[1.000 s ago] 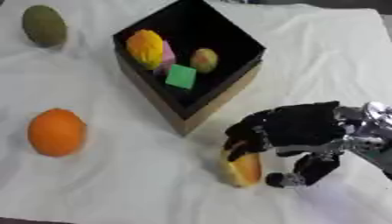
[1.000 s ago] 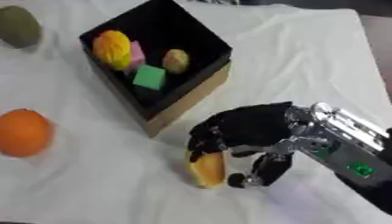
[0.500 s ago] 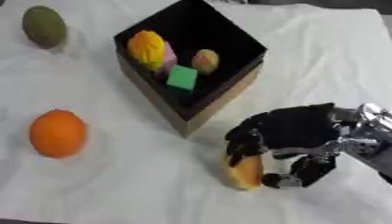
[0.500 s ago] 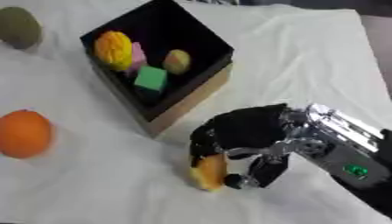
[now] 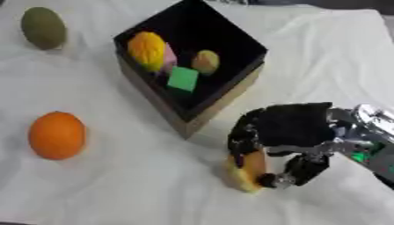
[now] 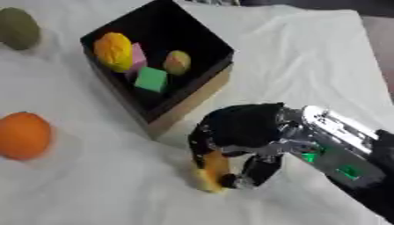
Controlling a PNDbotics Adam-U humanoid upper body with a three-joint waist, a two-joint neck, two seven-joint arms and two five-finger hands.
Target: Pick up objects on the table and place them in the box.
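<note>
Left eye view: right hand [image 5: 286, 132] reaching in from the right edge, fingers [image 5: 245, 139] curled down over a yellow-orange object [image 5: 246, 171], thumb [image 5: 306, 169] pinching its lower end. Object resting on the white cloth [image 5: 138, 184], just in front of the near corner of the black box [image 5: 231, 37]. Inside the box: a yellow lumpy fruit [image 5: 147, 49], a pink block [image 5: 169, 56] beside it, a green cube [image 5: 183, 79], a small yellowish round fruit [image 5: 206, 62]. Well to the left on the cloth, an orange [image 5: 56, 135]; at the far left corner, a dull green fruit [image 5: 43, 27].

Right eye view: same clamp on the yellow-orange object, silver wrist [image 6: 338, 147] trailing toward the lower right. Left hand nowhere visible.
</note>
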